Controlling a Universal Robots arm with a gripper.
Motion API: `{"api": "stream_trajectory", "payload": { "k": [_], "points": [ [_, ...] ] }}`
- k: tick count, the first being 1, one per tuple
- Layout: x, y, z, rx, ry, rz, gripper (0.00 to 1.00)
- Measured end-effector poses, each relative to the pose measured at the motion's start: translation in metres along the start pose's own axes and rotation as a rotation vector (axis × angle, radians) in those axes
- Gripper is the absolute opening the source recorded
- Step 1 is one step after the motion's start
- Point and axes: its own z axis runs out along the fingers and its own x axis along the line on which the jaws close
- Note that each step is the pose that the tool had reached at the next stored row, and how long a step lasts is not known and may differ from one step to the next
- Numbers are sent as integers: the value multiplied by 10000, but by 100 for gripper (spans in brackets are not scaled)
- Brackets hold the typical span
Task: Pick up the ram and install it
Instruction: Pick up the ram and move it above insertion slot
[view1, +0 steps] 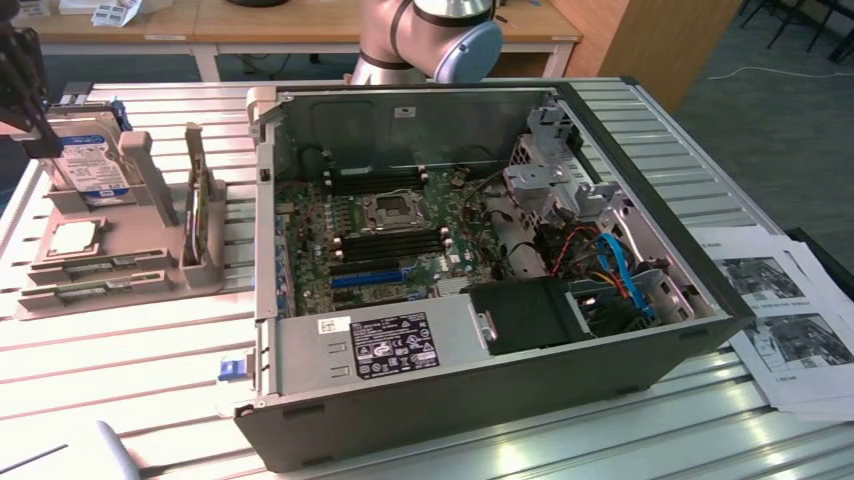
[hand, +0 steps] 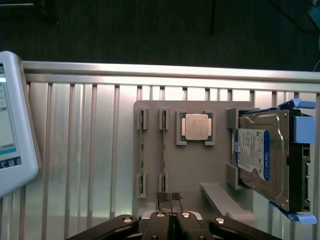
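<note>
Ram is on edge in the gray holder, in the slot next to the CPU. A second stick sits in the parallel slot just beside it, on the side away from the CPU.

In my wrist view the gripper lines up with the near end of the ram's slot. The fingertips are roughly over that end and not touching the stick. Jaws are clenched together with nothing between them. Ram is ungrasped and fully seated in the holder.

The hard drive stands on the holder past the CPU, blue-white label facing the camera. A white-framed screen device lies on the slatted table, well apart from the holder.

In the exterior view the gripper hangs over the hard drive end of the holder, at that view's left. The open PC case is just beside the holder toward the right, with motherboard exposed and blue slot strip visible. Printed sheets lie at the far right.
</note>
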Motion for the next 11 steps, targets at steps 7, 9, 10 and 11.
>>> {"api": "stream_trajectory", "payload": {
  "k": [7,9,10,11],
  "points": [
    [0,-1,54,1,-21,0,10],
    [0,-1,64,0,-22,0,10],
    [0,-1,64,-1,-21,0,10],
    [0,-1,64,-1,-21,0,10]
  ]
}}
